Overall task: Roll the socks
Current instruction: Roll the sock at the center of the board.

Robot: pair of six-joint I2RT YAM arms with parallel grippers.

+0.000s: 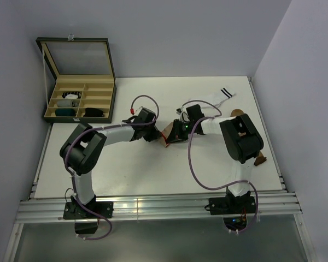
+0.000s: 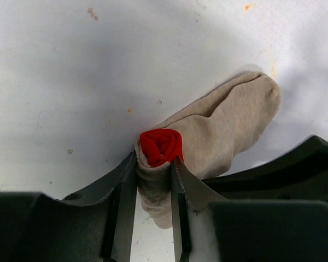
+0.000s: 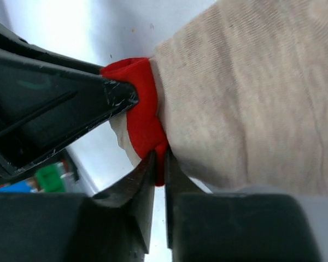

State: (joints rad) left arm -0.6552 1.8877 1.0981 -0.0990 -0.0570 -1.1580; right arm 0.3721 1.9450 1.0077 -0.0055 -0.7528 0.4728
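Note:
A beige sock with a red cuff lies on the white table, its cuff end rolled into a tight coil. My left gripper is shut on the rolled coil from both sides. My right gripper is shut on the red cuff of the same sock. In the top view both grippers, left and right, meet at mid-table over the sock. A white sock with black stripes lies flat behind them.
An open compartment box with rolled socks in it stands at the back left, its lid upright. Parts of a brown insole show beside the right arm, at the back and near the right table edge. The left finger crowds the right wrist view.

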